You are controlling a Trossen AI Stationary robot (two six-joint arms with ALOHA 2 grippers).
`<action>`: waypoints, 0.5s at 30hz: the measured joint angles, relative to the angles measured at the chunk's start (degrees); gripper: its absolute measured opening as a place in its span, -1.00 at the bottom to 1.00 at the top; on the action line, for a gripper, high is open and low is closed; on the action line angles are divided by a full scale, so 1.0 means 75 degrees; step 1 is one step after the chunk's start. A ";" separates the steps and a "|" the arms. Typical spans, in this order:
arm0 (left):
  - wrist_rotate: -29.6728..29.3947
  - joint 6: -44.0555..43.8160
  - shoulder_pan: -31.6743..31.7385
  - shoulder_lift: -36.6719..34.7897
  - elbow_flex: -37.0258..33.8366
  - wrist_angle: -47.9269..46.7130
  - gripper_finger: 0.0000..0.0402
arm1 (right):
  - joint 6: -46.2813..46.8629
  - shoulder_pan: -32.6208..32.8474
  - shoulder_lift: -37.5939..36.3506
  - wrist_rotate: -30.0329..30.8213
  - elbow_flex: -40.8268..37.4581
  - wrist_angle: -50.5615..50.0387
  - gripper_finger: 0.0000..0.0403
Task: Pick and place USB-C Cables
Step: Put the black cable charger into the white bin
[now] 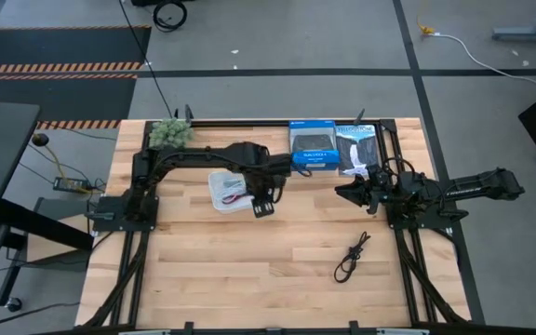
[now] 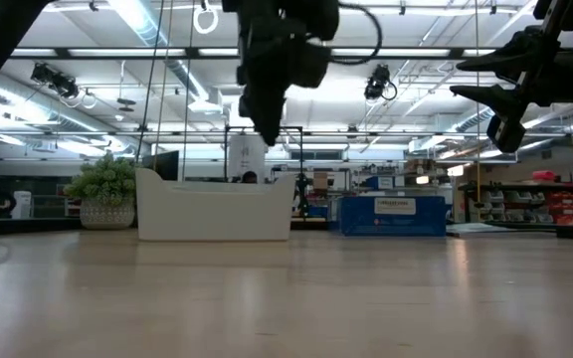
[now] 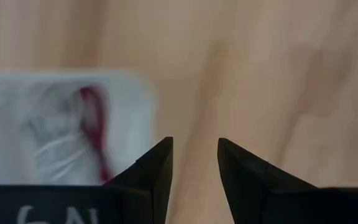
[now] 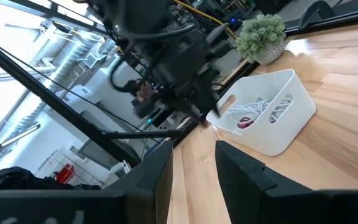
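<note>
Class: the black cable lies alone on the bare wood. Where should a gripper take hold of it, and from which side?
Grip the black cable across its bundled middle, coming straight down from above. It lies flat on the table as a narrow slanted bundle, so the fingers should probably straddle its short width.

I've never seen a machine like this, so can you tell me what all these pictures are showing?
It is a robot with two dark arms at a wooden table. Each arm ends in a two-fingered gripper. One picture looks down from above, one looks across the tabletop, and two come from cameras on the wrists. The left gripper hangs open and empty, right beside the white tray. In the tray lie a white cable and a maroon cable. The right gripper is raised in the air, open and empty too. A black cable lies alone on the table. At the back stand a blue box, a dark package and a little plant.
</note>
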 joint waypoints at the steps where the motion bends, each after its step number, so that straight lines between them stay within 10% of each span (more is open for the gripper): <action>1: 0.0143 0.0024 -0.0086 0.0000 0.0000 0.0181 -0.34 | 0.0000 0.0003 0.0000 -0.0003 -0.0003 0.0008 -0.37; 15: 0.0117 -0.1609 -0.1169 0.0120 -0.0012 0.3998 -0.34 | 0.0000 0.0000 0.0000 -0.0016 -0.0003 0.0000 -0.37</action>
